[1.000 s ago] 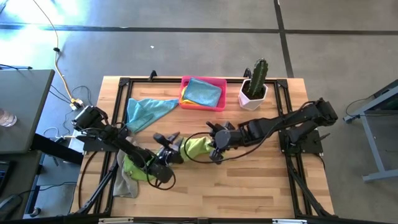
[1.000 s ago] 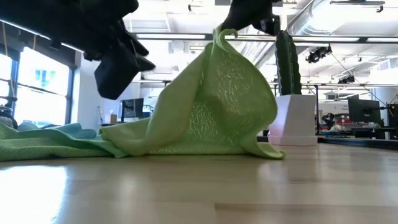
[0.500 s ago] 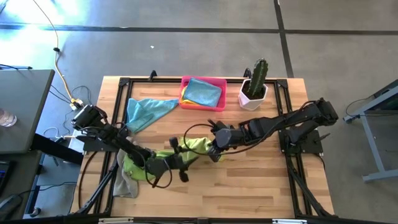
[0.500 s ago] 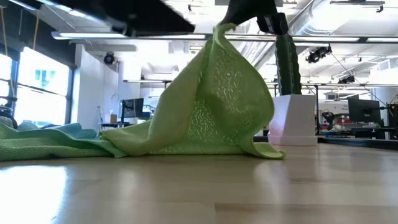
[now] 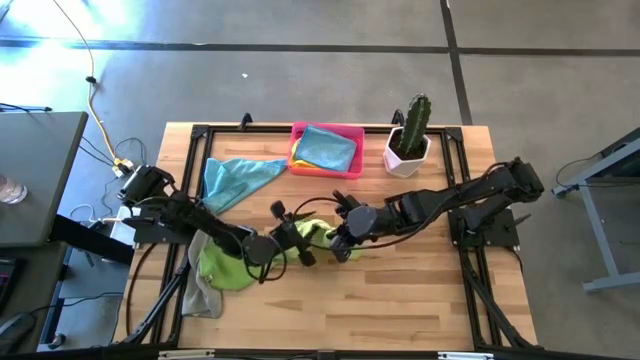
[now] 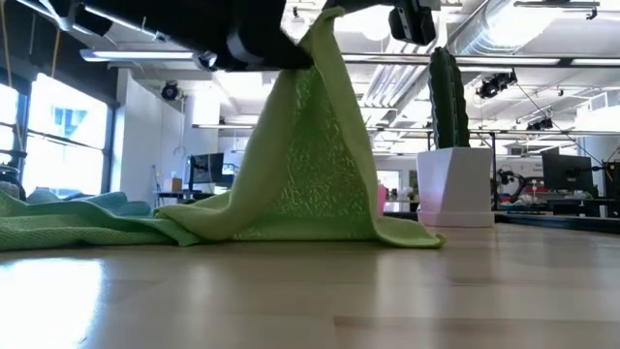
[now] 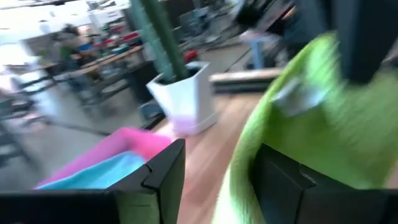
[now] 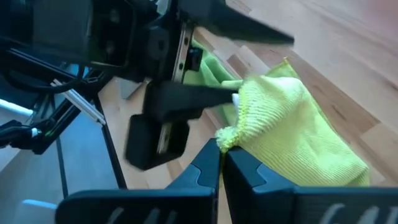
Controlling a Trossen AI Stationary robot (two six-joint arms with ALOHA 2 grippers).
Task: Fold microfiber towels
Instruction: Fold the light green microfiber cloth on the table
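Now the right hand (image 5: pixel 338 238) pinches a corner of the lime green towel (image 5: pixel 318 236), lifting it into a peak above the counter (image 5: pixel 420 290). At its nine o'clock, the left hand (image 5: pixel 293 232) stands parted beside that raised fold.

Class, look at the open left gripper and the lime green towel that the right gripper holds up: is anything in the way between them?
Nothing visible. The left gripper is open right beside the lime green towel, which the right gripper pinches by a corner.
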